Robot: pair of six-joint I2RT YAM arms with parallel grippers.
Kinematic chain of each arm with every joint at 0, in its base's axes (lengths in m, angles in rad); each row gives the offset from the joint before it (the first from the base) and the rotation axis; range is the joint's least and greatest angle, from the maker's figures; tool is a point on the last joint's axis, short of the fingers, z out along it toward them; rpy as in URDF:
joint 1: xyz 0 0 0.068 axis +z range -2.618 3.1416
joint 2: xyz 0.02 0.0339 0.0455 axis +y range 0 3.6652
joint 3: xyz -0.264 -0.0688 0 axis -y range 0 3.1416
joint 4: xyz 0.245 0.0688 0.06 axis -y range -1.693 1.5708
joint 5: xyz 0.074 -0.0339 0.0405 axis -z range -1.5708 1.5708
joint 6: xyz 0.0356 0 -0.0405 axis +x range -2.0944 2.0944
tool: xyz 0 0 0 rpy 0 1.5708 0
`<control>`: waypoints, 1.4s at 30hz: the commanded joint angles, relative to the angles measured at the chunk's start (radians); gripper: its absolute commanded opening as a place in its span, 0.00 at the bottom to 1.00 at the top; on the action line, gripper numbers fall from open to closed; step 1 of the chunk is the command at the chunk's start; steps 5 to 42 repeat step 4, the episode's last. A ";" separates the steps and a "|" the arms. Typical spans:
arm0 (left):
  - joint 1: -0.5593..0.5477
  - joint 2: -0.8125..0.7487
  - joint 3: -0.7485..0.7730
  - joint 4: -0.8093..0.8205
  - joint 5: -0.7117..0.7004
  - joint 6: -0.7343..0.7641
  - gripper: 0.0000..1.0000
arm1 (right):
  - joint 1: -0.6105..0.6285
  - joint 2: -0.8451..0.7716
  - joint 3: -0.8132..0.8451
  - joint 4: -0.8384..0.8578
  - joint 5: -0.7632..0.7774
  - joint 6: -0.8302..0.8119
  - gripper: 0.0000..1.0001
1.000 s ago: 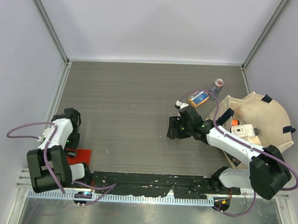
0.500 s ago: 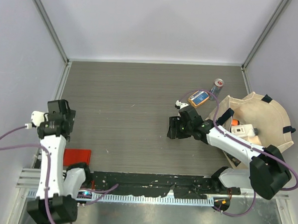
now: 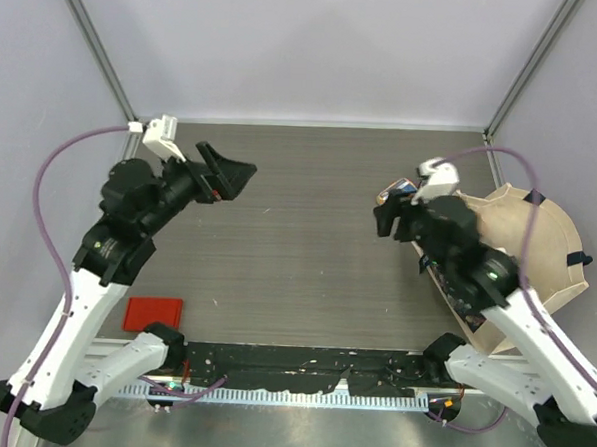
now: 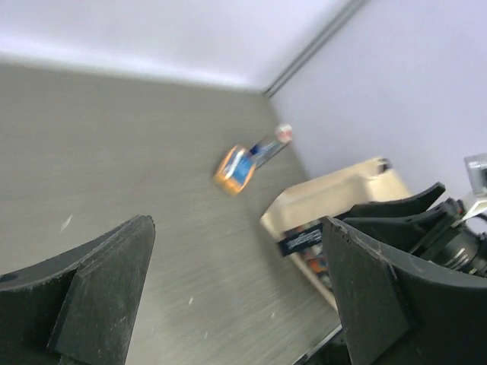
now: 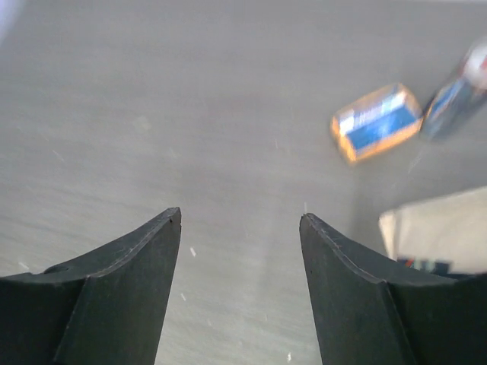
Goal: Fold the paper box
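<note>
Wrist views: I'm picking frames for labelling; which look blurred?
Left wrist: orange-and-blue packet and can smeared, background soft. Right wrist: both blurred too, the can streaked at the edge. Top external: crisp, the paper box sharp-edged.

The right hand [image 5: 240, 215], spread wide and empty, hangs above the table [image 5: 190, 114] near an orange-and-blue packet [image 5: 377, 122].

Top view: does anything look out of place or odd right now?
The paper box lies flat at the near-left table edge, apart from the open left tool and right tool. An orange-and-blue packet lies on the table beside the basket, not in it.
</note>
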 commanded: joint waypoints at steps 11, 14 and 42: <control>-0.020 -0.017 0.381 0.232 0.240 0.193 0.98 | 0.000 -0.289 0.349 0.082 0.059 -0.201 0.77; -0.020 -0.017 0.381 0.232 0.240 0.193 0.98 | 0.000 -0.289 0.349 0.082 0.059 -0.201 0.77; -0.020 -0.017 0.381 0.232 0.240 0.193 0.98 | 0.000 -0.289 0.349 0.082 0.059 -0.201 0.77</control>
